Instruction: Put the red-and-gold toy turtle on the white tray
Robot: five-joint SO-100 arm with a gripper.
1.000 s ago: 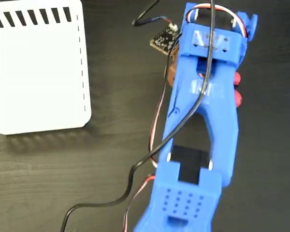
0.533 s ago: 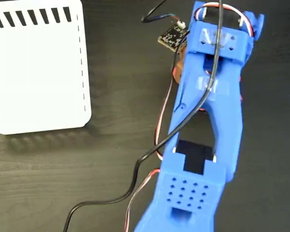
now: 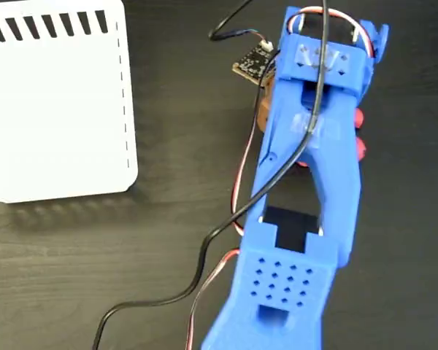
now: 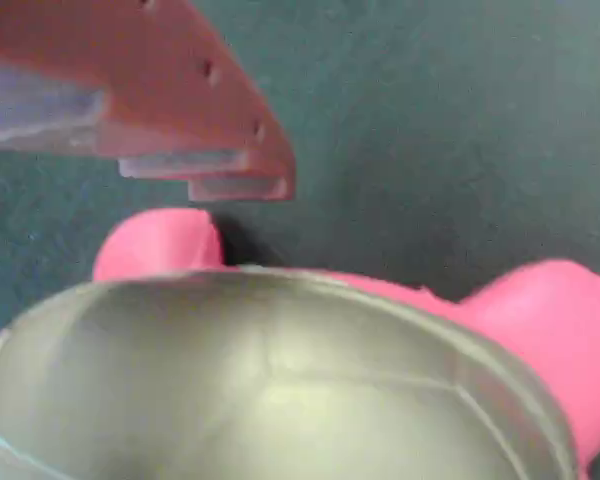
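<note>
The red-and-gold toy turtle is mostly hidden under my blue arm in the fixed view; only coral-red bits (image 3: 358,133) stick out at the arm's right edge. My gripper (image 3: 314,120) hangs right over it, its fingers covered by the arm. In the wrist view the shiny domed shell (image 4: 270,390) fills the lower half, with pink feet at either side. One finger (image 4: 195,140) stands just above the shell, and the other is out of frame. The white tray (image 3: 58,102) lies at the upper left, well apart from the turtle.
A dark wood-grain table (image 3: 73,277) lies under everything. A small circuit board (image 3: 252,62) with wires juts from the arm's upper left side. A black cable (image 3: 204,255) and red-white wires trail down along the arm to the bottom edge.
The arm shifted a little right and up half a second ago, covering the red bits, then came back left. The red bits show again at the same spot. The tray has not moved.
</note>
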